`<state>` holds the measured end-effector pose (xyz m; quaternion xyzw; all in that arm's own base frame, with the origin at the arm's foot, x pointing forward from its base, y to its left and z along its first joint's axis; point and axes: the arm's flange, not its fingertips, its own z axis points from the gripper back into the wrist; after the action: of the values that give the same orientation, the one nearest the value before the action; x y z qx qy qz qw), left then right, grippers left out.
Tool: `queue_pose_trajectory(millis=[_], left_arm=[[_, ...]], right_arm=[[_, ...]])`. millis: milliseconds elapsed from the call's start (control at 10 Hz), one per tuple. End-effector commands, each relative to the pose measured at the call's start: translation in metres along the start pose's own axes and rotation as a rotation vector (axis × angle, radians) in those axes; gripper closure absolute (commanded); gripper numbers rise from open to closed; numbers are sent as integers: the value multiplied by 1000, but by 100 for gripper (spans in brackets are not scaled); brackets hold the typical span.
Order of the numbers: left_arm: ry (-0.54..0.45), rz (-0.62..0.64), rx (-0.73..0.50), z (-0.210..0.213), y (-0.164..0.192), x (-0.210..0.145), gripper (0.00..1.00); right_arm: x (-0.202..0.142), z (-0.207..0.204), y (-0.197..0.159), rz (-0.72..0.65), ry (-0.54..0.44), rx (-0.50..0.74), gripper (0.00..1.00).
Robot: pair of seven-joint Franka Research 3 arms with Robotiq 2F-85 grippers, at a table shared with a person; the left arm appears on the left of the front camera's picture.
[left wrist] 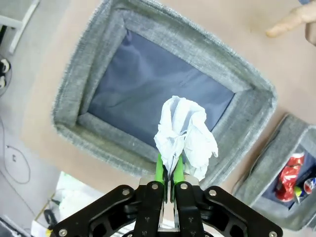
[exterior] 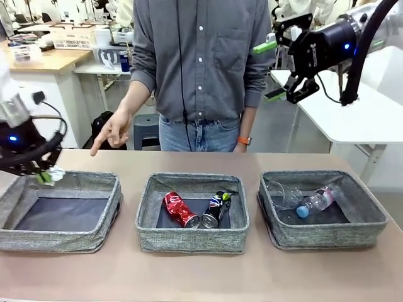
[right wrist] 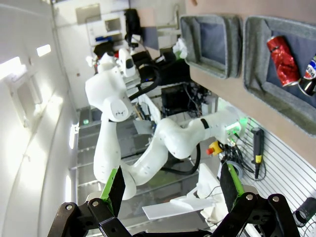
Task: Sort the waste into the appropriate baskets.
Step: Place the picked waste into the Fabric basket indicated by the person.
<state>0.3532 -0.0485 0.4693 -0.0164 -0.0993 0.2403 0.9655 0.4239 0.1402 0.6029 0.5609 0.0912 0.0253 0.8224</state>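
My left gripper (exterior: 45, 177) (left wrist: 168, 170) is shut on a crumpled white paper (left wrist: 185, 136) (exterior: 56, 173) and hangs over the left basket (exterior: 69, 239) (left wrist: 79, 79), whose dark bottom is bare. The middle basket (exterior: 192, 242) (left wrist: 276, 163) holds a crushed red can (exterior: 181, 209) (right wrist: 283, 55) and a crushed dark can (exterior: 216, 209). In the right basket (exterior: 327, 233) lie a clear plastic cup (exterior: 280, 192) and a clear bottle with a blue cap (exterior: 315, 202). High at the upper right, my right gripper (exterior: 271, 70) (right wrist: 173, 185) stands open and holds nothing.
A person in a grey shirt stands at the far side of the table, one hand (exterior: 112, 131) (left wrist: 294, 24) pointing down toward the left basket. A white table (exterior: 352, 113) lies behind on the right. Bare brown tabletop (exterior: 189, 277) runs in front of the baskets.
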Motion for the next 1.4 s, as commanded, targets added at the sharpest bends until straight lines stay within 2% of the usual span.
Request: queue_pose_trajectory(millis=[0,400,500,600,700,800,900,1300], left_arm=[[2,-14,-7,3,-22,-3,95],[23,-25,14,1,-25,-3,95],[22,-42,13,2,-25,-4,36],[20,-44,11,4,-26,-4,36],[17,-48,18,6,-28,-3,0],[13,-52,21,9,-30,-3,34],[10,-59,20,12,-33,-3,0],[-15,-102,18,26,-42,-6,0]], right_arm=[[0,2,2,22,5,12,0],[0,2,2,22,5,12,0],[0,2,2,22,5,12,0],[0,2,2,22,5,12,0],[0,2,2,22,5,12,0],[0,2,2,22,5,12,0],[0,2,2,22,5,12,0],[0,2,2,22,5,12,0]])
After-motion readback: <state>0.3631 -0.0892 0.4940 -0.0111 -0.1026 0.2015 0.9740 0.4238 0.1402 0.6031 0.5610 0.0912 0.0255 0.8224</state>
